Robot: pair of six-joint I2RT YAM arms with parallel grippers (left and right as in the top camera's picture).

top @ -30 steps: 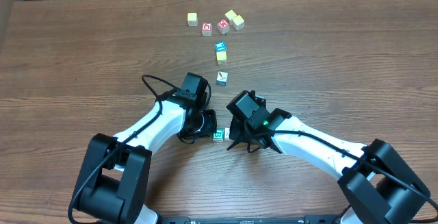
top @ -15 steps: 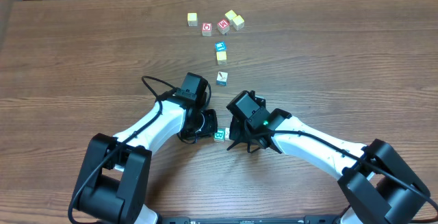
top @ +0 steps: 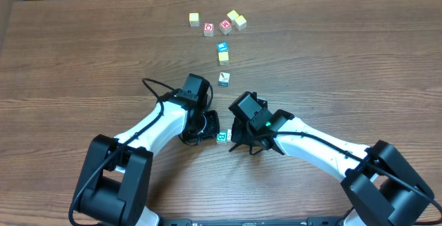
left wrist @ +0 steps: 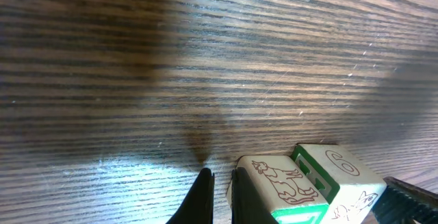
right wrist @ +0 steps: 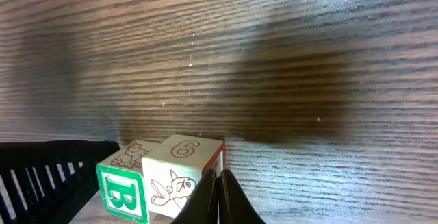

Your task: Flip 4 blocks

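From overhead the arms [top: 157, 124] cover nearly all of the 6 block [top: 229, 133]. The marks on the far blocks [top: 222, 47] are too small to read. Each wrist view's bottom edge cuts off both near blocks, and only the tips of the left fingers [left wrist: 203, 195] and right fingers [right wrist: 213, 198] show.

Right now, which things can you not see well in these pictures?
- Left wrist: the green block is cut off by the bottom edge, so its letter is unseen.
- Right wrist: the right gripper covers the number block's lower corner.
- Overhead: the blue block's mark is too small to read.
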